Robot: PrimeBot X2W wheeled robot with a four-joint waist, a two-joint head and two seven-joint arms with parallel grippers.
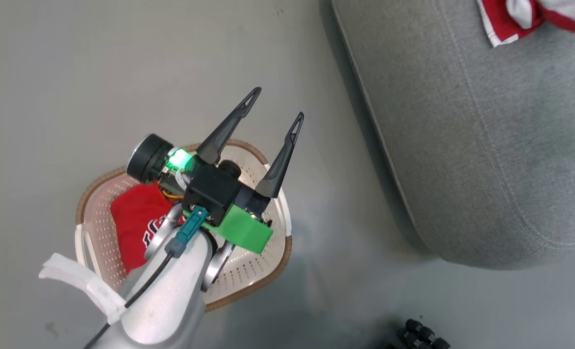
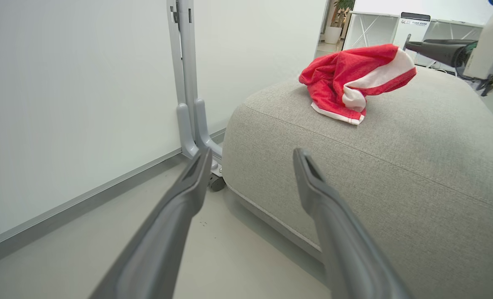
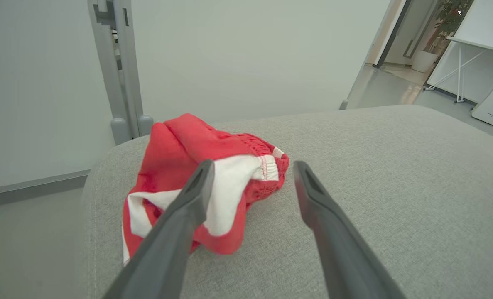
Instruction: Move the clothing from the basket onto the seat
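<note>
The cream basket (image 1: 248,269) with a brown rim stands on the floor, and the red jersey (image 1: 132,218) with lettering lies inside it, partly hidden by my left arm. My left gripper (image 1: 277,104) hovers open above the basket's far rim, empty; its fingers (image 2: 188,199) point toward the grey seat (image 2: 396,166). The red-and-white shorts (image 3: 229,145) lie crumpled on the seat (image 3: 375,166), also visible as shorts (image 2: 354,83) and shorts (image 1: 505,19). My right gripper (image 3: 253,166) stands open just over the shorts' near edge, holding nothing. Its dark fingers (image 2: 437,47) show in front of the shorts.
A grey wheeled partition post (image 2: 188,104) and a white wall panel stand close behind the seat's corner. A black ribbed object (image 1: 423,337) lies on the floor near the seat's front. Bare grey floor (image 1: 74,72) surrounds the basket.
</note>
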